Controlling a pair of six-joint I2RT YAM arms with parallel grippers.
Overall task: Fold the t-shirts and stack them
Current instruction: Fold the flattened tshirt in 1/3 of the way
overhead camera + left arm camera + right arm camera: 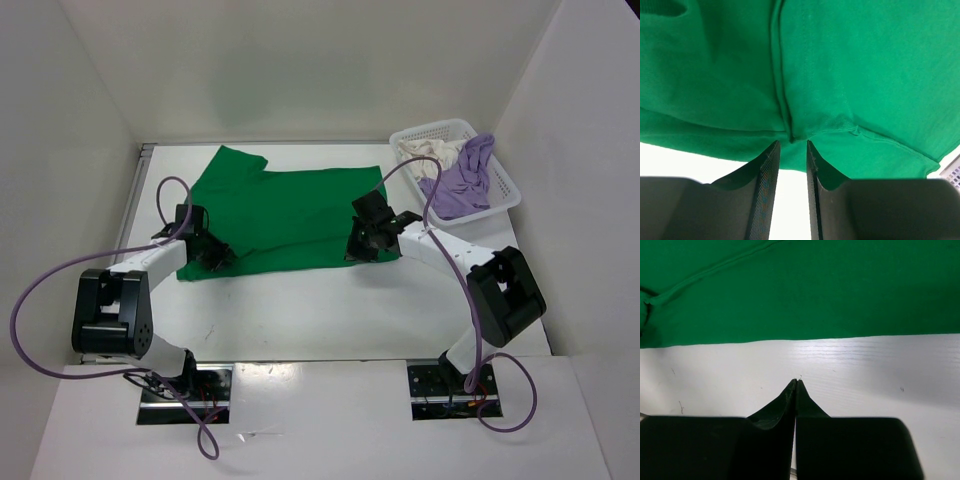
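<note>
- Nearest us, our right end effector (pixel 796 381) hangs over bare bench (pixel 865 370), fingers pressed shut and empty. It is just short of the near edge of the green t-shirt (pixel 815 285), placed, we judge, to take that hem.
- Our left end effector (pixel 792 143) sits at the shirt's near left corner. Its jaws are a little apart, tips at a folded seam, and we see no cloth clamped between them.
- The green t-shirt lies spread flat mid-bench, likely laid out for folding.
- Farthest back, at right, a white basket (pixel 440 128) holds the purple t-shirt (pixel 460 185), spilling over its rim, and the cream t-shirt (pixel 428 150), neither yet folded.
</note>
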